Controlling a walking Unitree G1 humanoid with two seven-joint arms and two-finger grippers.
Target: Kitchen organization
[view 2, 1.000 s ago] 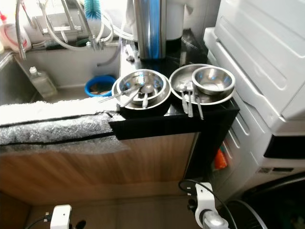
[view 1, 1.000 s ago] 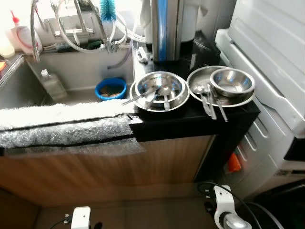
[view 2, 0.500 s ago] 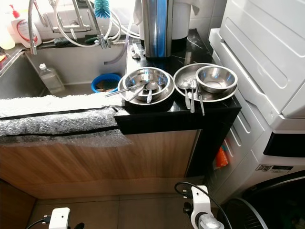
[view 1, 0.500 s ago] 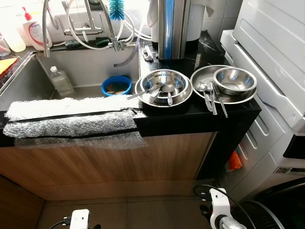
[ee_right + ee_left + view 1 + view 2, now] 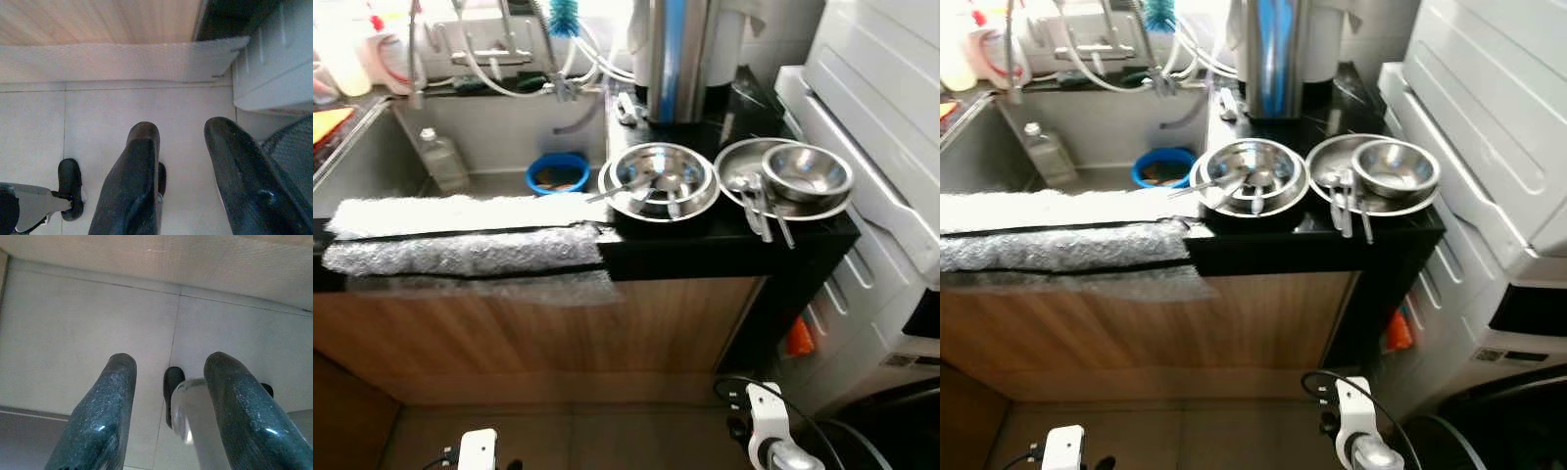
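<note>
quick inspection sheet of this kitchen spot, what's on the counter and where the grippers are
surface: black countertop beside a steel sink, its front edge wrapped in bubble wrap
job's things: steel bowl with utensils; steel plate carrying small bowl and cutlery
clutter: blue bowl and clear bottle in sink
grippers: left gripper and right gripper open, low over floor tiles
cables: black cable on right arm
surroundings: white appliance to the right

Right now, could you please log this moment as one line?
phase: standing before counter | left gripper: open, idle | right gripper: open, idle | steel bowls with cutlery: on black counter, untouched
</note>
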